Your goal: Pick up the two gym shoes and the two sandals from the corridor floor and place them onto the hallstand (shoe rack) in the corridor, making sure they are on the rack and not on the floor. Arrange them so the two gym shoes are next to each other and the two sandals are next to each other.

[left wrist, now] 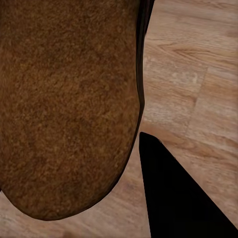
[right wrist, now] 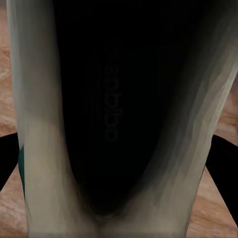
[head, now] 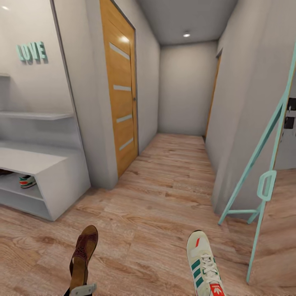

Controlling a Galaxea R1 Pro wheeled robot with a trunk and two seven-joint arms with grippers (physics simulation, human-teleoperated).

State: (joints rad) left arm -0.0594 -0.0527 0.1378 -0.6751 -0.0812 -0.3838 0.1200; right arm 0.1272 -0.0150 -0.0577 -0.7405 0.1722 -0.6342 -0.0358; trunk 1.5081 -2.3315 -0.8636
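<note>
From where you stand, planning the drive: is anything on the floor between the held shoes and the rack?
Nothing visible: bare floor lies between the sandal, the sneaker and the rack. The mint frame stands off right.

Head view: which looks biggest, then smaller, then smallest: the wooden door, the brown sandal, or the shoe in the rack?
1. Wooden door
2. Brown sandal, though it is much nearer the camera
3. Shoe in the rack, partly hidden and farther off

A narrow corridor with pale grey walls [head: 186,88] and a recessed ceiling light [head: 186,34] runs past a wooden door [head: 120,88] with frosted strips, mint "LOVE" wall letters [head: 31,52] at left, a mint-framed leaning stand [head: 267,164] at right.
</note>
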